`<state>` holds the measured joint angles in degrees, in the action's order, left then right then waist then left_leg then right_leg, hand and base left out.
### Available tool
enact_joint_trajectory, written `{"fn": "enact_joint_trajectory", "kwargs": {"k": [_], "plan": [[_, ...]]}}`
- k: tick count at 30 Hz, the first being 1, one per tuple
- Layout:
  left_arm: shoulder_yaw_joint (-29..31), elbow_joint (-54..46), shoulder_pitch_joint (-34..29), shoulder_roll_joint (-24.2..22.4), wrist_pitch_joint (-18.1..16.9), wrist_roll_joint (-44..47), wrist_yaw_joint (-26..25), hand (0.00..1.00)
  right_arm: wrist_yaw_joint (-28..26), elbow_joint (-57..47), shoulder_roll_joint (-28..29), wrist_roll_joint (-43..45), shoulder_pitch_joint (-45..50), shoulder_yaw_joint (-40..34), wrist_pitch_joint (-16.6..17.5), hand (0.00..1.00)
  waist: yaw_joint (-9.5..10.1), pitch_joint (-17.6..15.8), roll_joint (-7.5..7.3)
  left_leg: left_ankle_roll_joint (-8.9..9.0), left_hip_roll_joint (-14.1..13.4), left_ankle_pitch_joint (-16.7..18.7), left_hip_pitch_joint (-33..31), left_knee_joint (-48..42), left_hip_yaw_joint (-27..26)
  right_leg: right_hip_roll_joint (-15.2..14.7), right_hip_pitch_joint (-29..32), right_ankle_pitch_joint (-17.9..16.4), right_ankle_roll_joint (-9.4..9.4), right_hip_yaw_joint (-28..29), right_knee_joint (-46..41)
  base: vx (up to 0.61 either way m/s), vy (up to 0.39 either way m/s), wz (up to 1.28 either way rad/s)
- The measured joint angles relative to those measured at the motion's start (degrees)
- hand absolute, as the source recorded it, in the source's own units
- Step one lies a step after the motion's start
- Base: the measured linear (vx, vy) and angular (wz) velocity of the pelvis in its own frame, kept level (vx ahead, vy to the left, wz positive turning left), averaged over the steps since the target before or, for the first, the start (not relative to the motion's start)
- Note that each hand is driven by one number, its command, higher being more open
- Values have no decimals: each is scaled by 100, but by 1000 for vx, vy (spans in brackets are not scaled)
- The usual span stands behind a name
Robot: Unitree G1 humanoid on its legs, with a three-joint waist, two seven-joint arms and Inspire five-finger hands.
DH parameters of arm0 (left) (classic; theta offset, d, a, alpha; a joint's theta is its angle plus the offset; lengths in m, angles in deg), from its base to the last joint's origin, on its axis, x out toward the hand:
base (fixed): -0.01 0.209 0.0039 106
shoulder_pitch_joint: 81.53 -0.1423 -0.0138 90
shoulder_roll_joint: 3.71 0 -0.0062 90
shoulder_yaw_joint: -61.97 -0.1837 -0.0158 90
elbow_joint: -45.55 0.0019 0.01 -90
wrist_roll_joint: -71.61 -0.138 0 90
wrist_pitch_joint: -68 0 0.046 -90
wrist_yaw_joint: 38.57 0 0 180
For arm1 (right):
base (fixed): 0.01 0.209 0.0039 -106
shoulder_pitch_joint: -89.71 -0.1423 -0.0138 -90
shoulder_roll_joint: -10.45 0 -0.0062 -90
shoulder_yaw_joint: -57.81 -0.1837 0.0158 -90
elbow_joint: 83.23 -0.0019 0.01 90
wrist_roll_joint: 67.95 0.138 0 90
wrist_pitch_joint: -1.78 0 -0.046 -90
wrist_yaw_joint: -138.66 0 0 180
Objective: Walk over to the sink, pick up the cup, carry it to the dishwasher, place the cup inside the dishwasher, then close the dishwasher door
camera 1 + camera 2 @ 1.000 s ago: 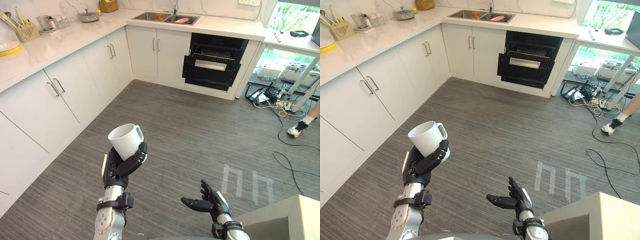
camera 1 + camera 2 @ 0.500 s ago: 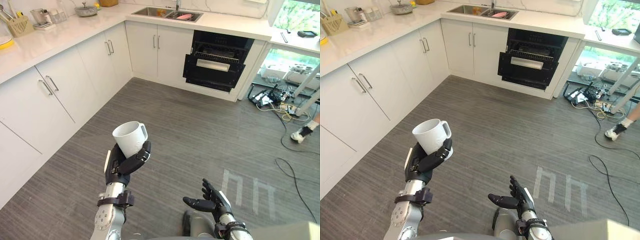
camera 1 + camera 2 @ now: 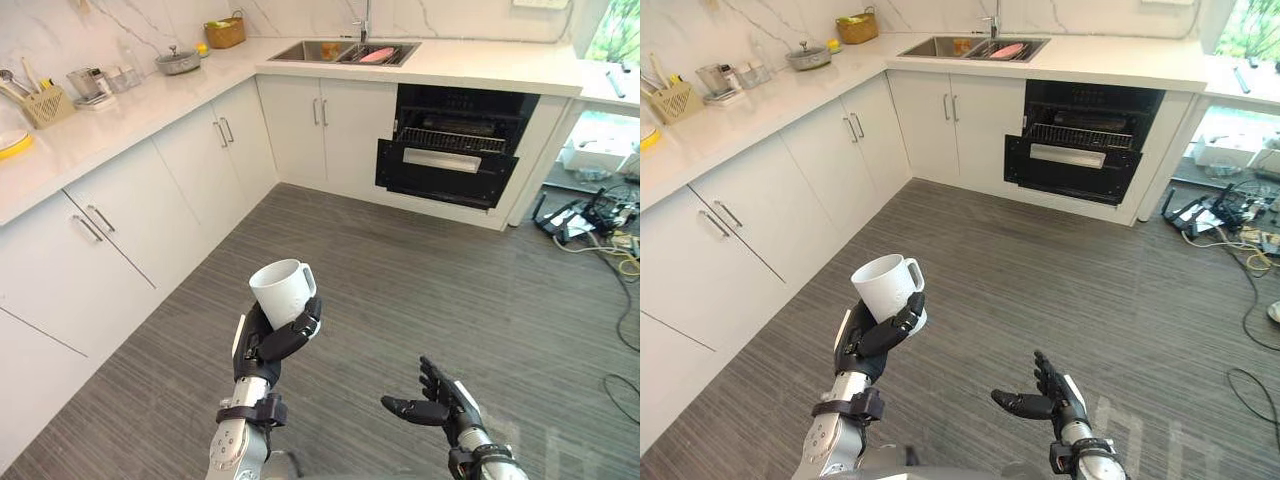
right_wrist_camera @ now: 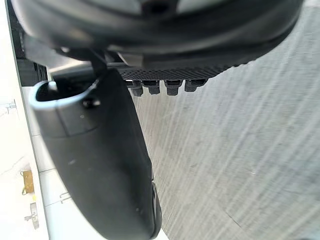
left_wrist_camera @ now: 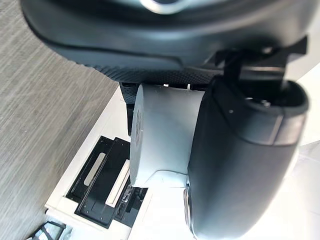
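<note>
My left hand (image 3: 262,345) is shut on a white cup (image 3: 283,291), holding it upright at chest height over the grey floor; the cup (image 5: 162,135) sits close against the hand in the left wrist view. My right hand (image 3: 440,408) is open and holds nothing, low at the lower right. The dishwasher (image 3: 456,148) stands ahead under the white counter with its door (image 3: 446,173) partly down and a rack showing inside. The sink (image 3: 344,50) is set into the counter left of the dishwasher.
White cabinets (image 3: 160,205) run along the left and back under a counter (image 3: 120,105) bearing a pot, a basket, a utensil rack and a yellow plate. Cables and boxes (image 3: 600,215) lie on the floor at the right. Open wood-look floor (image 3: 400,290) stretches toward the dishwasher.
The camera has moved and turned, so the dishwasher now looks larger. The cup stays in my left hand, and my right hand stays open.
</note>
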<state>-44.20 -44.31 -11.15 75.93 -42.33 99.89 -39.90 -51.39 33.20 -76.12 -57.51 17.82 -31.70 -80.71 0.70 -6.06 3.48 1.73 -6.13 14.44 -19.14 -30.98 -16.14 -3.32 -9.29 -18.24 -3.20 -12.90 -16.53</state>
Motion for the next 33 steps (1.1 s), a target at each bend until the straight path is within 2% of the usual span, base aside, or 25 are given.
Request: {"fn": "enact_joint_trajectory", "kwargs": {"k": [1,2,3,4,5,7,8,9,10,11,14,16,17,19,20,21,22,23,25,26,27,28,29,32,33], "plan": [[3,-17,-10,6,4,6,-20,0,15,0,-4,40,8,13,0,100,10,-3,-3,39,104,-269,-62,376,18,-16,-94,-2,36,32,-3,486,114,-36],[7,-183,-88,43,16,21,-101,0,38,-8,3,77,69,79,13,100,10,-4,3,76,272,-1067,-54,1254,36,-8,-375,-112,298,116,-89,490,140,-37],[12,-300,-142,56,13,43,-115,0,47,-14,2,77,98,126,29,100,16,-1,15,81,260,-1340,-28,1423,35,13,-481,-232,475,195,-185,616,223,-70],[51,-462,-199,110,-8,103,-112,0,61,2,28,73,111,232,34,100,103,12,-41,-398,204,-1926,-30,1021,78,-35,-628,-601,535,381,-462,528,215,-62],[136,-429,-108,126,21,106,-120,0,78,18,119,72,99,264,23,100,69,44,-286,-662,332,-1424,-152,449,-65,-291,-677,-781,655,409,-729,629,262,-44],[189,-423,-8,93,46,106,-121,0,72,2,132,76,91,254,33,100,5,70,-370,-819,453,-923,-320,-42,-107,-499,-401,-775,679,503,-1397,506,232,4],[228,-448,44,93,46,104,-93,0,64,4,146,72,96,223,33,100,4,41,-501,-890,617,-595,-335,-297,-180,-794,-26,-674,850,580,-2330,402,201,12],[247,-478,61,128,46,104,-83,0,45,16,172,70,98,232,33,100,2,12,-585,-940,753,-331,-305,-494,-207,-1016,223,-418,1108,617,-3060,505,224,21],[265,-482,39,194,91,98,-81,0,56,102,231,69,85,271,25,100,9,-7,-740,-1011,938,-62,-135,-576,-209,-1284,464,203,1150,611,-3782,409,161,19],[275,-481,14,191,127,100,-82,0,61,166,261,68,66,293,23,100,5,-2,-751,-1052,968,42,-12,-572,-185,-1349,546,256,1120,607,-4042,516,167,6],[364,-481,-45,213,168,104,-92,0,132,210,370,63,-13,529,20,100,-6,-22,-667,-1027,966,256,756,-193,-42,-1166,1271,-516,859,349,-4225,535,134,2],[242,-483,118,242,169,104,-95,0,127,161,382,61,32,614,46,100,-65,-20,-439,-923,924,207,1493,558,232,-694,2137,-726,657,138,-3275,456,74,30],[195,-483,200,257,168,103,-94,0,126,126,381,59,77,613,57,100,-101,-8,-418,-915,905,206,1631,680,320,-569,2369,-679,728,182,-2896,416,52,71],[46,-469,498,380,168,102,-92,0,116,113,445,60,206,608,86,100,-248,-48,-423,-776,939,408,2076,804,692,-276,2960,349,1058,693,-996,532,39,85],[10,-467,490,406,167,101,-90,0,119,81,479,52,225,570,116,100,-272,-44,-431,-734,951,526,2219,790,740,-273,3040,646,1049,763,-704,508,-16,68],[-45,-437,441,454,168,98,-87,0,103,59,529,38,247,515,133,100,-328,-4,-456,-681,944,819,2511,705,807,-274,3152,1045,917,839,-611,446,-44,47],[-100,-423,391,457,169,96,-84,0,98,29,543,14,276,480,128,100,-332,64,-453,-642,929,1048,2714,663,857,-279,3219,1196,732,808,-819,592,-96,36],[-144,-426,184,387,166,99,-84,0,49,-16,499,-73,280,476,55,100,-301,212,-331,-416,801,1270,3066,766,823,-236,3194,1108,447,565,-1314,665,-121,25],[-273,-425,63,317,161,97,-93,0,22,-71,539,-63,232,421,27,100,-344,317,-277,-300,470,1328,2882,-208,469,-248,3104,1061,331,347,-1694,683,-146,48],[-467,-397,60,243,167,93,-111,0,20,-109,505,-63,217,384,19,100,-380,364,-157,-156,4,1162,2464,-1357,222,-163,3004,1098,153,159,-1861,653,-174,63],[-634,-366,55,123,184,86,-116,0,5,-137,410,-66,145,380,-42,100,-324,364,56,-235,-500,605,2118,-2261,-39,38,2791,856,50,20,-1816,763,-174,40],[-671,-340,53,106,197,84,-116,0,4,-135,401,-68,98,385,-71,100,-299,340,54,-267,-682,295,1980,-2616,-118,91,2666,769,-12,24,-1740,758,-131,9],[-694,-196,118,74,232,76,-84,0,50,-137,405,-67,-19,372,-74,100,-314,325,63,-251,-837,491,1748,-2801,-180,132,2228,688,-2,58,-1440,604,-88,1],[-666,-44,231,85,249,79,-35,0,188,-138,377,-56,-66,365,-59,100,-300,214,-117,-245,-600,782,1369,-2079,-177,43,1468,700,22,235,-807,487,-44,-3],[-642,-45,245,114,243,93,22,0,260,-138,319,-48,-88,365,-59,100,-253,179,-199,-212,-346,793,1112,-1483,-100,-84,1166,704,28,332,-567,460,30,-26]]}}
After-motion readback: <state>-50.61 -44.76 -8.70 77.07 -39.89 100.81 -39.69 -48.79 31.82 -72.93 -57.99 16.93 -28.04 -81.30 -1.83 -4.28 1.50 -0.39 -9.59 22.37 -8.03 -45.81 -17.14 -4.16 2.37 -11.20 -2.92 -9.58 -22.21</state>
